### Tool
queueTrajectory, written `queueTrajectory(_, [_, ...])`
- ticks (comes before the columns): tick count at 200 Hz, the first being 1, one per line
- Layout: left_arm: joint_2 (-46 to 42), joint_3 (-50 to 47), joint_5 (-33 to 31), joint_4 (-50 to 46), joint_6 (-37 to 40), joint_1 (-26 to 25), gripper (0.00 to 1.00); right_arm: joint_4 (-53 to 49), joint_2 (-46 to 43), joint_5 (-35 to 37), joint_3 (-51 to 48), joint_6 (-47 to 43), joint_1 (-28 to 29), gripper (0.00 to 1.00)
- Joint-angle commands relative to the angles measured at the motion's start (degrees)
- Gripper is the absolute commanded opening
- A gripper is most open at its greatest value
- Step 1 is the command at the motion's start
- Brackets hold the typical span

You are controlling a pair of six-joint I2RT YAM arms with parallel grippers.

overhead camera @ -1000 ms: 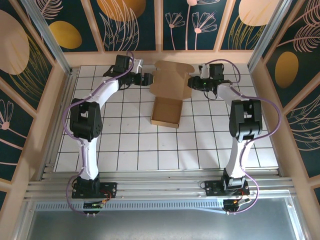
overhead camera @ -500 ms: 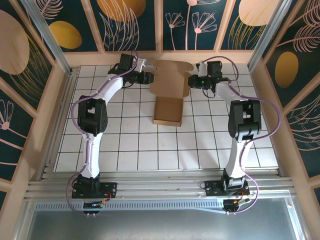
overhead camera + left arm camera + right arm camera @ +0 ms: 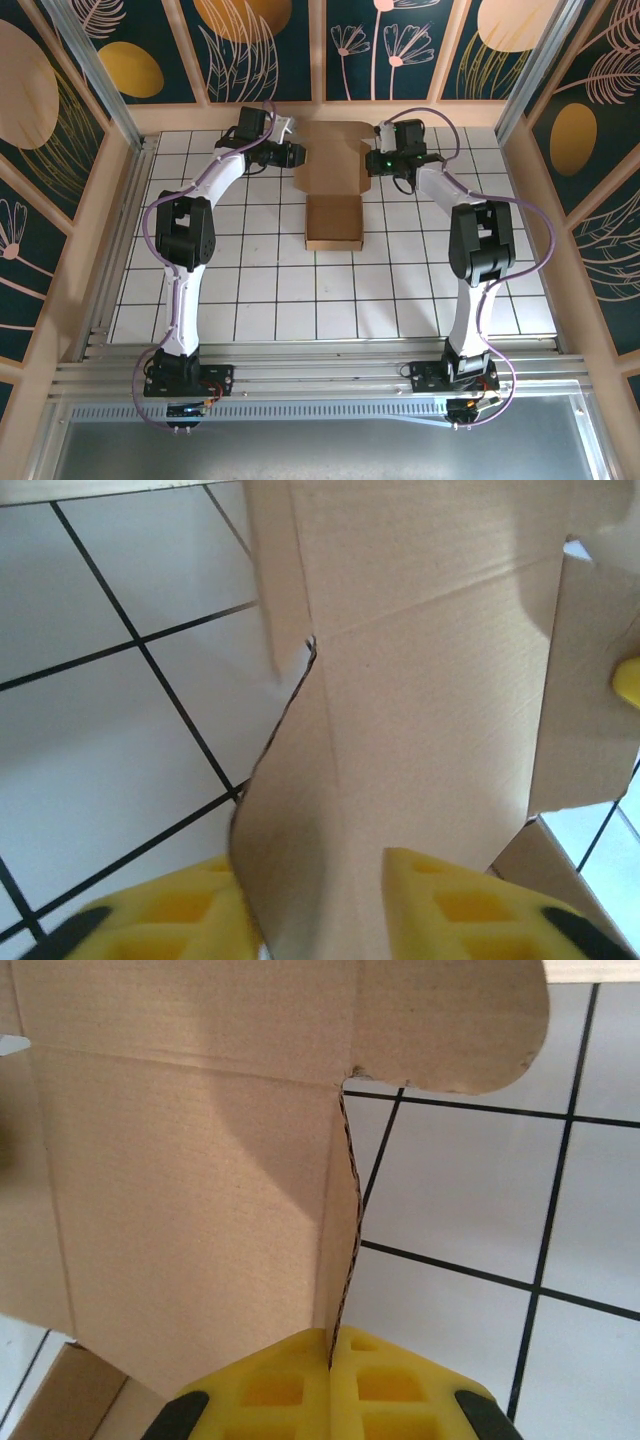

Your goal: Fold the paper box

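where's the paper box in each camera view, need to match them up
Top external: paper box at the far middle of the tiled table, open tray nearer, flat lid panel beyond it.
Left wrist: paper box across the centre and right, one flap running down to the bottom edge.
Right wrist: paper box across the upper left, rounded flap at the top.
Shared landmark: the tiled table, white with black grid lines.

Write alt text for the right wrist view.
The right gripper, yellow-padded, is shut on the edge of a flap of the brown paper box, which spans the left and top of the frame. The white tiled table with black grid lines lies to the right.
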Motion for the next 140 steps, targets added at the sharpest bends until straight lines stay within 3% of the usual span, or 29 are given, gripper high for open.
queueTrajectory(1, [-2.1,-3.7,2.9,2.3,1.6,-0.2,0.27,0.7,-2.4,6.7,0.2,-1.8,2.3,0.0])
queueTrajectory(43, [-5.6,-8.7,5.1,8.1,2.7,-0.2,0.08,6.3,-4.7,13.7,-2.7,-3.3,6.0,0.0])
queueTrajectory(69, [-10.7,-15.7,4.2,16.9,2.0,-1.2,0.08,11.8,-7.3,17.9,-7.3,-5.4,8.2,0.0])
queueTrajectory(112, [-15.3,-20.7,-4.4,20.3,6.5,-5.2,0.1,19.0,-11.8,22.0,-14.8,-6.2,10.1,0.0])
queueTrajectory(140, [-17.3,-26.9,-7.8,27.3,7.3,-7.1,0.11,27.9,-15.1,26.1,-22.8,-9.9,12.4,0.0])
